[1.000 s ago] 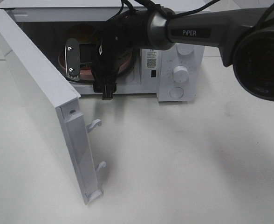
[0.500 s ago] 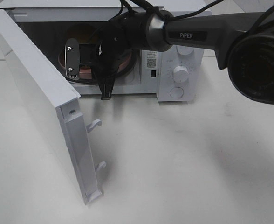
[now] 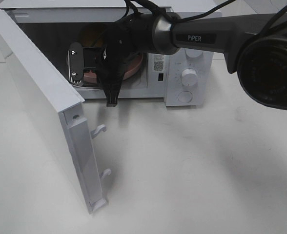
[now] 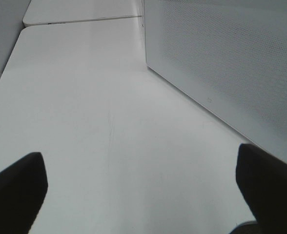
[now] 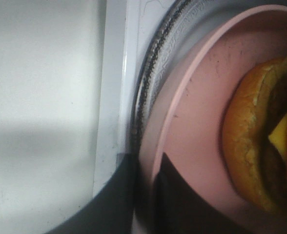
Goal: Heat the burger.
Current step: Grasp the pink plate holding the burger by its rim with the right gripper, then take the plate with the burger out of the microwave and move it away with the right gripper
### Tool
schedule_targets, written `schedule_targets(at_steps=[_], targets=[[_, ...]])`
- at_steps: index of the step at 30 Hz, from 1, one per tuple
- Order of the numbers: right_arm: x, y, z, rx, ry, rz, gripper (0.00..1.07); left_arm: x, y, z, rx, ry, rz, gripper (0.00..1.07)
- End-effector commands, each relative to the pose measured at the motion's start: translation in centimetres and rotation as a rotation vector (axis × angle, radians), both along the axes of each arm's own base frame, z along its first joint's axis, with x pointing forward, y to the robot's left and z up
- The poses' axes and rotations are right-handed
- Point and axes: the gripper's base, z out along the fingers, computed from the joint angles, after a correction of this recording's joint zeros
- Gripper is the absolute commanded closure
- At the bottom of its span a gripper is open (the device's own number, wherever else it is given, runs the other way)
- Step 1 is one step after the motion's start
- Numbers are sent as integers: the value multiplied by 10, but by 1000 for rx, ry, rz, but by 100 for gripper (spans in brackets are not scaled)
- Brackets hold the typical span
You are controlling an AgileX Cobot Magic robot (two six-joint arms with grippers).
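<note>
- Burger (image 5: 260,141) sat on the pink plate (image 5: 192,122) inside the open microwave (image 3: 187,53), upper centre of the overhead frame.
- Right gripper (image 5: 146,195) was clamped on the plate's rim, one finger over, one under.
- Left gripper (image 4: 141,183) was spread wide and empty over the table (image 4: 85,97) beside the door (image 3: 41,102).
- Risk: thin rim grip could slip or tip the plate if dragged; burger might slide off.

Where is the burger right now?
The burger lies on the pink plate inside the open microwave, at the upper left of the high view, behind the right gripper.
</note>
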Motion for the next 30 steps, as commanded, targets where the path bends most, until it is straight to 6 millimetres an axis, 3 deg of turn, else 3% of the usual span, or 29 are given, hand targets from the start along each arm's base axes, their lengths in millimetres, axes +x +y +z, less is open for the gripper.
schedule_targets(at_steps=[1,18,30], targets=[[-1,-1,9,-17,-2,28,107,-2,0,0,-7,-30,3,9],[-22,-16,32,-52,-129,180,107,-2,0,0,-7,-30,3,9],[-48,-31,43,-49,-189,299,107,-2,0,0,-7,-30,3,9]])
